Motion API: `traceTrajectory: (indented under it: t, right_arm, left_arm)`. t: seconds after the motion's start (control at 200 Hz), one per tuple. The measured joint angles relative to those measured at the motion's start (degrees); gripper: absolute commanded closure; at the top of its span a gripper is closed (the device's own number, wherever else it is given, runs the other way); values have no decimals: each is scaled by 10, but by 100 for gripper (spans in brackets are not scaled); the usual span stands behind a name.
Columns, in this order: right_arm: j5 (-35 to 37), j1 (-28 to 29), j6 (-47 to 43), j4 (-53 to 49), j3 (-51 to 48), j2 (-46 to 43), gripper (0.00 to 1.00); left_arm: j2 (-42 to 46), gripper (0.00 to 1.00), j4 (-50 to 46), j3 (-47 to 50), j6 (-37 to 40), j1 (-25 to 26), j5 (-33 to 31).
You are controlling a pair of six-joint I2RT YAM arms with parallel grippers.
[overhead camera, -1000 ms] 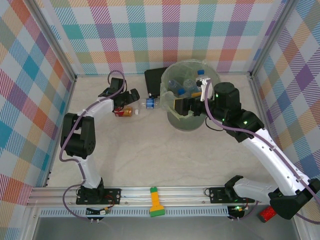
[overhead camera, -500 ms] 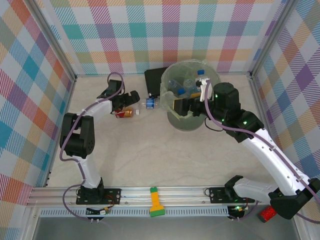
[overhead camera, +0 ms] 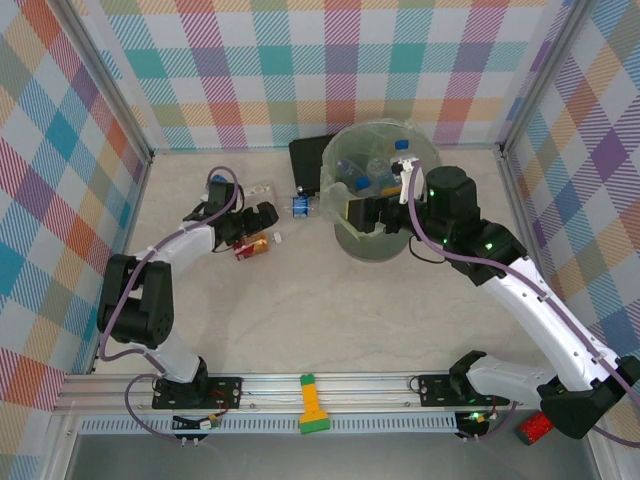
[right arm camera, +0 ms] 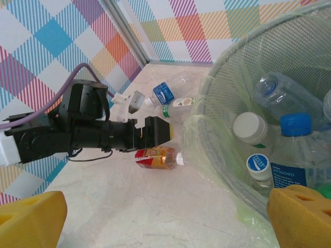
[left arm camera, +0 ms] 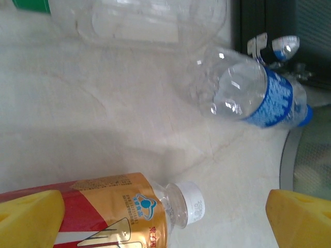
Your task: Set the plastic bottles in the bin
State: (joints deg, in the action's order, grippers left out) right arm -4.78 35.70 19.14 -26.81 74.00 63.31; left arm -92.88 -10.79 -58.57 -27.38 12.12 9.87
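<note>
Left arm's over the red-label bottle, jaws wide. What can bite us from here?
1. The red-labelled bottle lies on its side, off-centre between the fingers of the open left gripper; closing may roll or squirt it away.
2. The blue-labelled clear bottle lies close by; the descent could knock it.
3. The open right gripper hovers beside the rim of the bin, where the bag liner hangs loose; it could snag there or block the drop.

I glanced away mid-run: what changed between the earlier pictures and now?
The open left gripper swung toward the near edge and now hangs over the red-labelled bottle, which seems shifted slightly nearer too. Nothing was gripped or released. The right gripper, the bin and its bottles stayed put.
</note>
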Motion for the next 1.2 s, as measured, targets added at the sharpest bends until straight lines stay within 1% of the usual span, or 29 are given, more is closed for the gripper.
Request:
traceTrajectory:
  t: [0.145,0.245,0.58,0.68,0.795,0.92,1.04,1.2]
  right_arm:
    - [0,1,2,2,-3,0,1]
    - [0,1,2,2,-4,0,1]
    - [0,3,2,2,-13,-3,1]
    - [2,3,2,2,-13,-8,1]
    - [2,3,2,2,-13,-10,1]
    - [2,3,2,7,-16,-10,1]
    - [2,4,6,12,-23,-10,1]
    - [1,4,11,14,-31,-10,1]
  left_arm:
    - [41,0,-18,30,-17,22,-2]
    - [56,0,-28,32,-16,28,-21]
    - [24,0,-45,-6,16,26,-74]
    - [14,0,-46,2,19,25,-73]
    - [27,0,-49,34,19,25,-56]
    - [51,0,-64,54,20,38,-43]
    - [72,0,-79,56,24,62,-45]
    - [77,0,-111,56,35,99,-81]
